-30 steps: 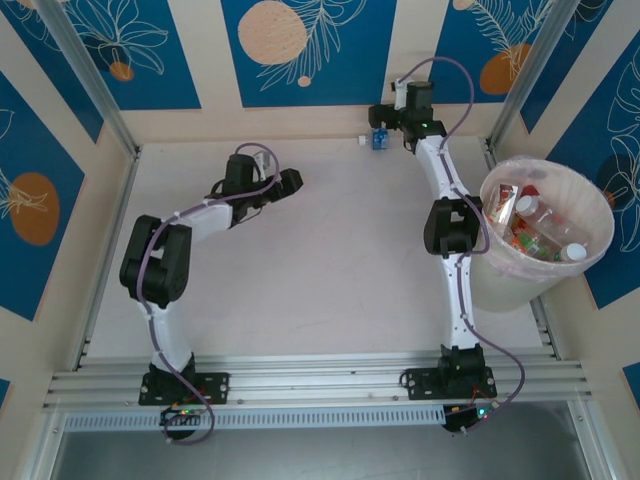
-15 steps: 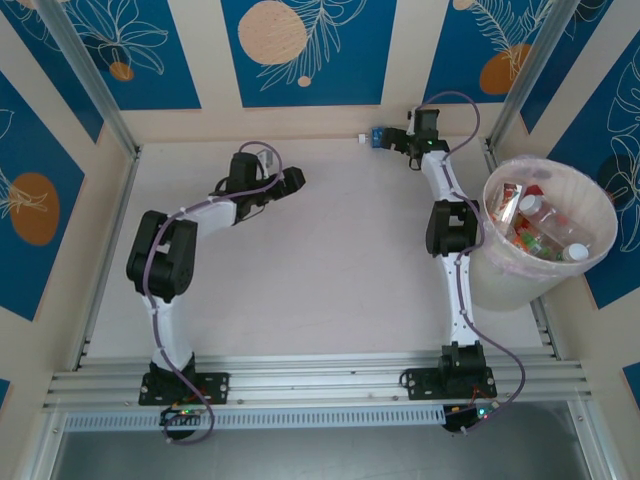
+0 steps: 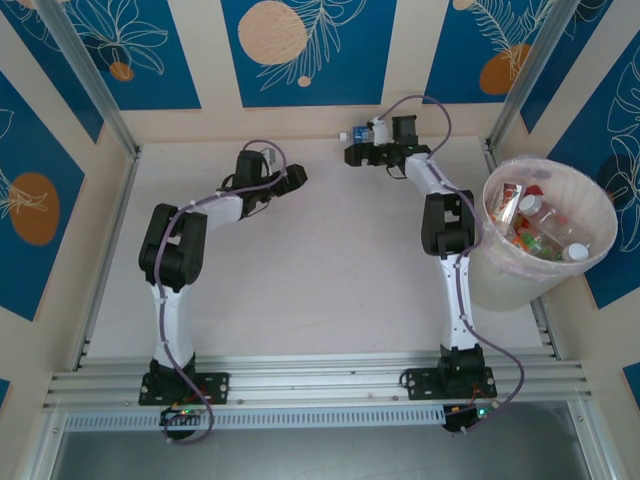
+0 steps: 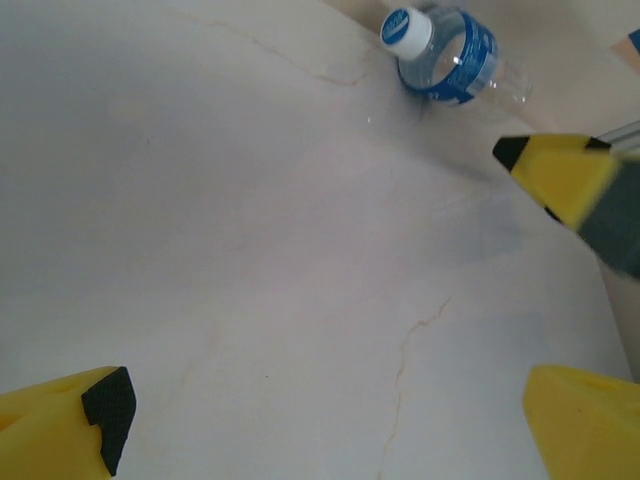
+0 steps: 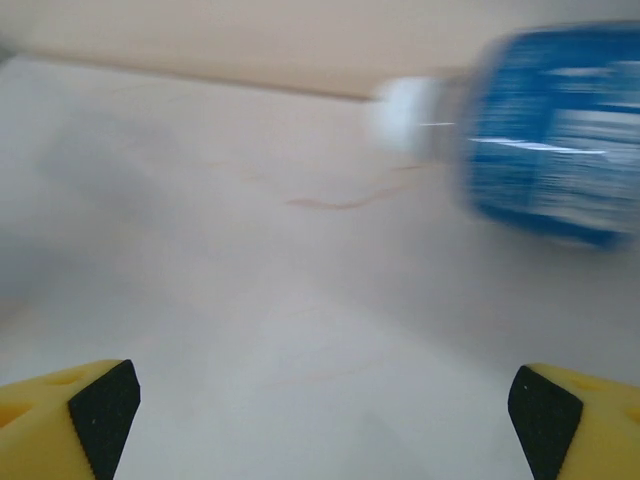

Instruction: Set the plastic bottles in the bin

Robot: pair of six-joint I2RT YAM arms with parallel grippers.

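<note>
A clear plastic bottle (image 3: 361,132) with a blue label and white cap lies on its side by the back wall; it is also at the top of the left wrist view (image 4: 452,55) and blurred in the right wrist view (image 5: 552,130). My right gripper (image 3: 353,156) is open just in front of the bottle, pointing left, with nothing between its fingers (image 5: 325,415). My left gripper (image 3: 292,180) is open and empty (image 4: 335,430), left of the bottle, facing it. The bin (image 3: 512,285) stands at the right with several bottles (image 3: 535,228) inside.
The back wall runs close behind the bottle. One yellow fingertip of the right gripper (image 4: 560,178) shows in the left wrist view, just below the bottle. The right arm's elbow (image 3: 445,228) sits next to the bin. White tabletop (image 3: 320,290) stretches between the arms.
My right gripper has swung left along the back wall and now points left beside the bottle, which lies slightly further left. The left arm has moved only a little.
</note>
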